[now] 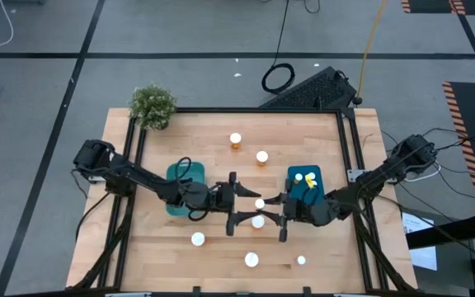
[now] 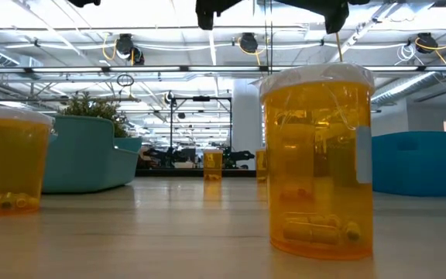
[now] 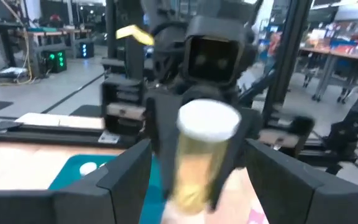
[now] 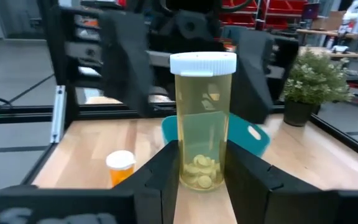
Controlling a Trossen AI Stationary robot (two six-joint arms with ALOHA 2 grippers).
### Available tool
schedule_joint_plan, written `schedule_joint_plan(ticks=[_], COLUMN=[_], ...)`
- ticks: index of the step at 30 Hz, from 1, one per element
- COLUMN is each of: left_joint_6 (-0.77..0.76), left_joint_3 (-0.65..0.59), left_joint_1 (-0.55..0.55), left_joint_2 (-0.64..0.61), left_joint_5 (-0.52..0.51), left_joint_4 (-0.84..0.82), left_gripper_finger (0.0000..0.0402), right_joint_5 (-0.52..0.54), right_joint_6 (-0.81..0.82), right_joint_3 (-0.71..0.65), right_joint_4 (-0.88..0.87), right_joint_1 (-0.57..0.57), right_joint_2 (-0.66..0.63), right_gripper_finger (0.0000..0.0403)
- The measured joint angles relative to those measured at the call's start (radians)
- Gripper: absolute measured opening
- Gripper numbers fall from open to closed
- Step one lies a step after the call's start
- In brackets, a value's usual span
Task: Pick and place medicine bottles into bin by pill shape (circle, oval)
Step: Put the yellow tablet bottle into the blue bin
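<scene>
High view: two teal bins are seen on the wooden table (image 1: 221, 256), the left bin (image 1: 185, 175) at centre-left and the right bin (image 1: 307, 183) at centre-right, the latter with yellow and white items inside. The left gripper (image 1: 239, 202) and right gripper (image 1: 280, 216) meet at the frame's centre around a white-capped held bottle (image 1: 260, 204). Further medicine bottles are scattered: two amber ones at upper centre (image 1: 236, 140) and (image 1: 262, 157), one just below the grippers (image 1: 258, 221), and three along the lower edge (image 1: 198, 239), (image 1: 251, 260), (image 1: 301, 261). A potted plant (image 1: 152, 106) stands at the table's upper left corner. Low view: a large amber bottle (image 2: 317, 159) fills the centre-right, with oval capsules lying at its bottom; another amber bottle (image 2: 6, 159) at the left edge holds small round pills. Teal bin walls show behind on both sides. Left wrist view: the held bottle (image 3: 199, 155) is seen at centre, white cap towards the camera, with the left fingers (image 3: 126, 168) spread wide on either side and apart from it. Right wrist view: the held bottle (image 4: 202, 121) stands upright at centre, clamped between the right fingers (image 4: 160, 177), with pale round pills at its bottom; a small orange bottle (image 4: 120, 167) sits at lower left.
</scene>
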Motion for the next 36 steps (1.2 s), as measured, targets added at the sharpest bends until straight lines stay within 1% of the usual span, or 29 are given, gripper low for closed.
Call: schedule_joint_plan(ticks=[10,15,19,23,27,29,36], left_joint_6=[0.037,0.050,0.052,0.052,0.052,0.052,0.064], left_joint_3=[0.000,0.000,0.000,0.000,0.000,0.000,0.000], left_joint_1=[0.002,0.003,0.004,0.008,0.011,0.017,0.018], left_joint_2=[0.006,0.005,0.005,0.010,0.025,0.042,0.045], left_joint_5=[0.000,0.001,0.028,0.029,0.034,0.035,0.037], left_joint_4=[0.007,0.007,0.009,0.009,0.012,0.044,0.054], left_gripper_finger=[0.0253,0.0217,0.0185,0.0168,0.0164,0.0163,0.0163], right_joint_5=[0.002,0.001,0.001,0.001,0.002,0.002,0.003], right_joint_6=[0.000,0.000,0.000,0.000,0.001,0.001,0.001], right_joint_3=[0.000,0.000,0.000,0.000,0.000,0.001,0.001], right_joint_4=[0.000,0.000,0.000,0.000,-0.001,-0.002,-0.008], right_joint_1=[-0.002,-0.006,-0.006,-0.007,-0.008,-0.008,-0.008], right_joint_2=[0.000,0.000,0.000,0.000,0.000,0.000,0.001], right_gripper_finger=[0.0107,0.0107,0.0107,0.0107,0.0107,0.0107,0.0107])
